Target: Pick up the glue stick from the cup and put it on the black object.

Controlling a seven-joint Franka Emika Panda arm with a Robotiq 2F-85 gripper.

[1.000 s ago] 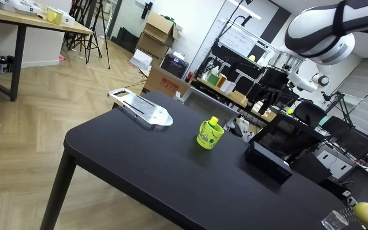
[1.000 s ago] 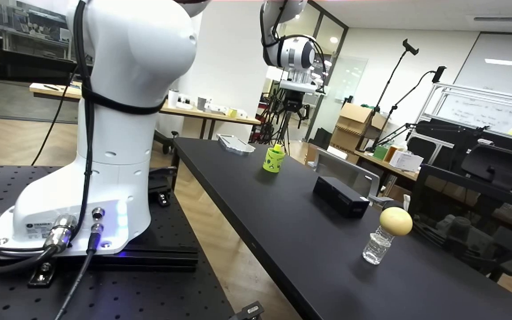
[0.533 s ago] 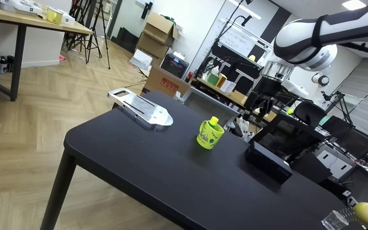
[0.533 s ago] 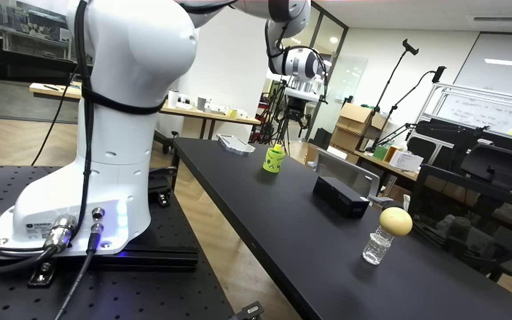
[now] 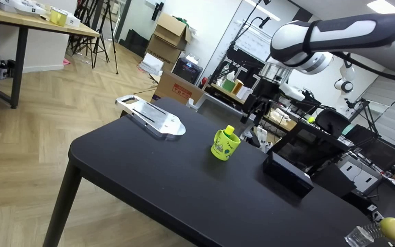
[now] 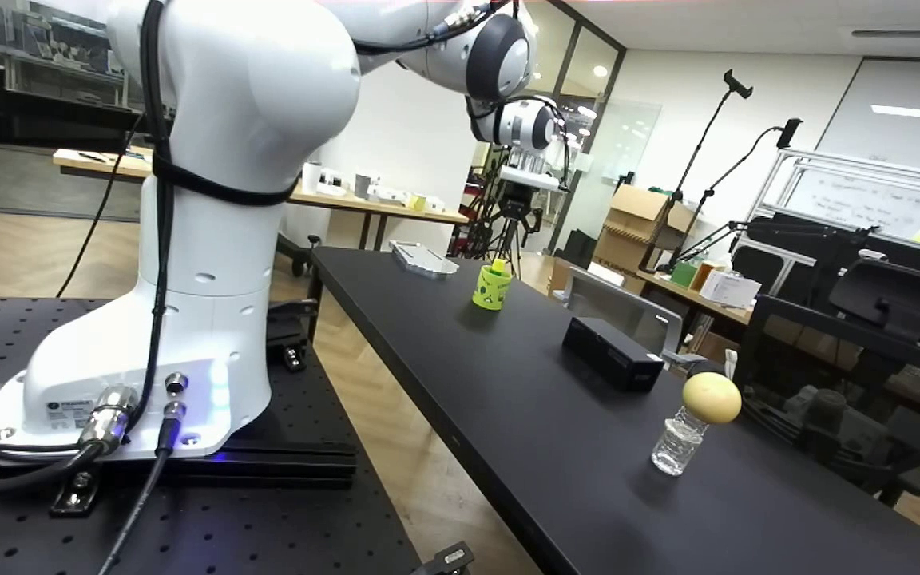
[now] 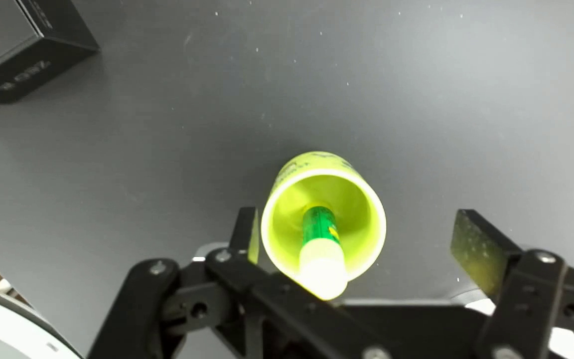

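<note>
Glue stick stands in the cup, the pincer spread wide and holding nothing, so grasp, lift and placing on the black box, at the cup's ten o'clock in the wrist view, seem left.

Premises present as a robotics lab, part office. Evidence: a robot arm mounted on a perforated plate, another arm in the background, tripods, a handwritten whiteboard, a monitor and mesh-backed chairs.
</note>
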